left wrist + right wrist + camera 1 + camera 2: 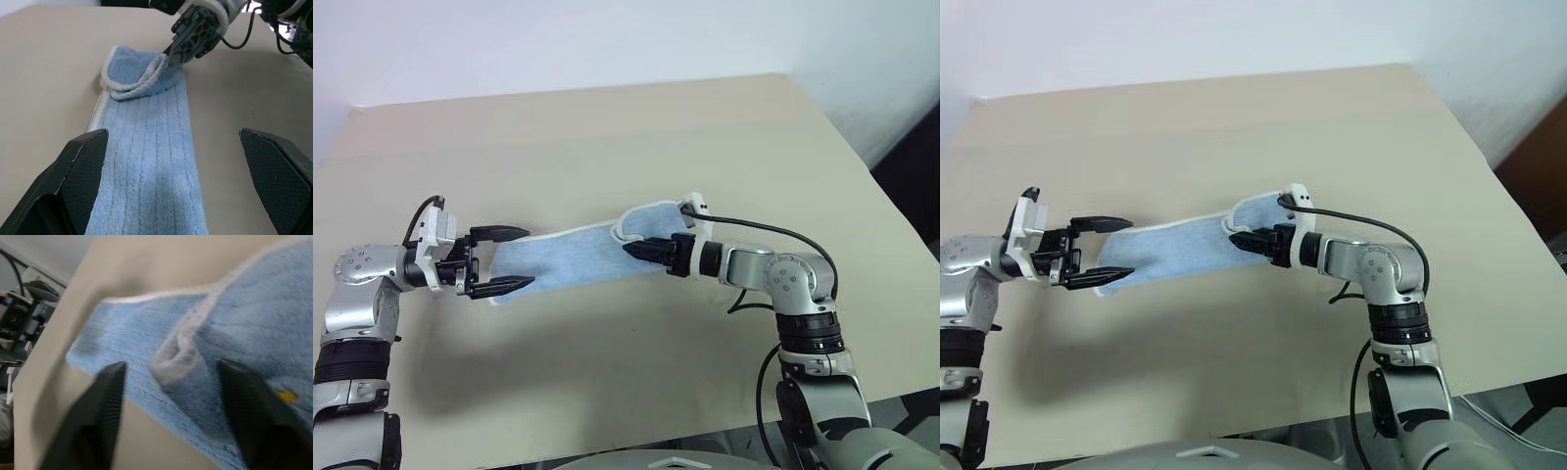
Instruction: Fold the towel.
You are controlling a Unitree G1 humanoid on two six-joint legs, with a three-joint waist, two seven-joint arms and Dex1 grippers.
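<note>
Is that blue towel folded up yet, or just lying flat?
Partly folded: the towel lies as a long strip on the table, with only its end by the right tool turned over on itself.

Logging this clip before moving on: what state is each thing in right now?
towel: lying on the table as a long folded strip, right end turned back over itself, not gripped.
left hand: open, fingers straddling the towel's left end.
right hand: open, fingertips at the turned-back end.

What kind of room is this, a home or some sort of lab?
Probably a lab or test room, not a home: a bare beige table against a plain white wall, just a small blue towel on it, and loose cables beside the table.
</note>
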